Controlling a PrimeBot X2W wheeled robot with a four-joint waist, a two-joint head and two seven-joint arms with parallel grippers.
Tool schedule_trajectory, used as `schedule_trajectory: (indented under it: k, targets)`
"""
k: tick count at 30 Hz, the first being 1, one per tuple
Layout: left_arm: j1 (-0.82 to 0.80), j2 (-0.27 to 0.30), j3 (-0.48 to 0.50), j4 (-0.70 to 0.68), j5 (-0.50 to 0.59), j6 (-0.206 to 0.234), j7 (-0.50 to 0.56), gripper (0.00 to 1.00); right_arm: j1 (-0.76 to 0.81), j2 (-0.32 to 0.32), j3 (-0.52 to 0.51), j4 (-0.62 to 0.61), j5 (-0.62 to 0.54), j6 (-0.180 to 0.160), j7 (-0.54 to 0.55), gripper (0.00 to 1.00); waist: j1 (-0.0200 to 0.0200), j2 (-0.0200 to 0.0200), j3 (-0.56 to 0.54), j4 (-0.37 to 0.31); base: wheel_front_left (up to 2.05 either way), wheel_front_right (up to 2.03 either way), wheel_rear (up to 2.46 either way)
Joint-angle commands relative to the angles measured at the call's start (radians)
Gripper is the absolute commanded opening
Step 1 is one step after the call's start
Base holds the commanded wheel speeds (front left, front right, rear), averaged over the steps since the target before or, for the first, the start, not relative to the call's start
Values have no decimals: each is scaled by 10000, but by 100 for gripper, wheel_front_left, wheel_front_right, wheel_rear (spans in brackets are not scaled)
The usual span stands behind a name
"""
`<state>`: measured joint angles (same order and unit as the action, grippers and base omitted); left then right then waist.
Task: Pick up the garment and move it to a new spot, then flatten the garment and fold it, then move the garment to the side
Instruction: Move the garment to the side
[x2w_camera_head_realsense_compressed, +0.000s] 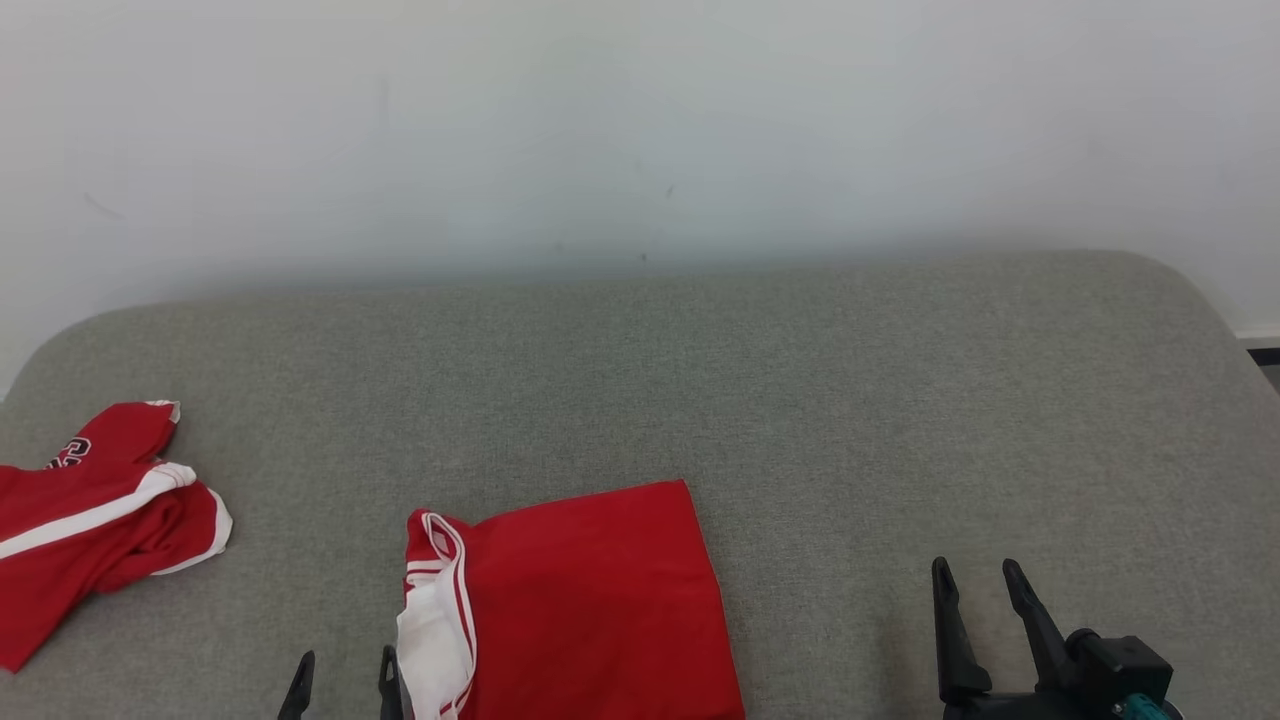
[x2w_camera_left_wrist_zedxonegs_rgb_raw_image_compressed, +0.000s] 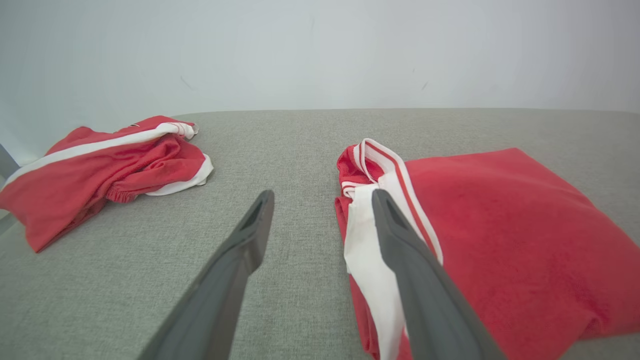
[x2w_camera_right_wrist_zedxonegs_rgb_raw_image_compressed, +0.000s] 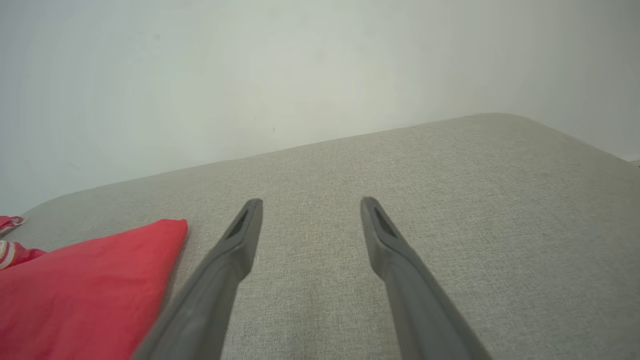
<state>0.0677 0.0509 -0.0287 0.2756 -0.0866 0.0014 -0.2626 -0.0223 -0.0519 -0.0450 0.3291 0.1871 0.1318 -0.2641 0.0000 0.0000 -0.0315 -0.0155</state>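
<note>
The folded red garment (x2w_camera_head_realsense_compressed: 590, 600) lies flat on the grey cushioned surface (x2w_camera_head_realsense_compressed: 800, 400), at the near edge and slightly left of centre. Its white-trimmed edge faces left. The compact rectangular shape suggests that folding is complete and that transfer to the side remains. A second red garment (x2w_camera_head_realsense_compressed: 90, 520) lies crumpled at the far left, well apart, and probably marks the set-aside area.

Left gripper (x2w_camera_head_realsense_compressed: 346, 655): fingers spread wide, nothing between them. It sits just beside the garment's left edge. In the left wrist view one finger overlaps the white trim (x2w_camera_left_wrist_zedxonegs_rgb_raw_image_compressed: 362, 250), but contact cannot be confirmed. This position suits a grasp on that edge.

Right gripper (x2w_camera_head_realsense_compressed: 976, 567): fingers spread wide and empty, over bare surface to the right of the garment and apart from it.
</note>
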Motion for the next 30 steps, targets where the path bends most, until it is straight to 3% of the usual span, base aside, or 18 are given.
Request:
schedule_trajectory:
  k: [1,17,30]
  targets:
    - [-101,-8,-82,-96,-30,68,-32,100,-112,22,95,6,95,-25,2,100,0,0,174,167,0,0,0]
    - [-753,-4,-937,-174,-378,134,-32,100,-1009,15,1774,624,169,-25,2,100,0,0,1543,1611,0,0,0]
    - [-982,-8,-1321,-83,-555,164,-32,100,-2109,13,2065,2480,817,-25,1,100,0,0,2015,2496,0,0,0]
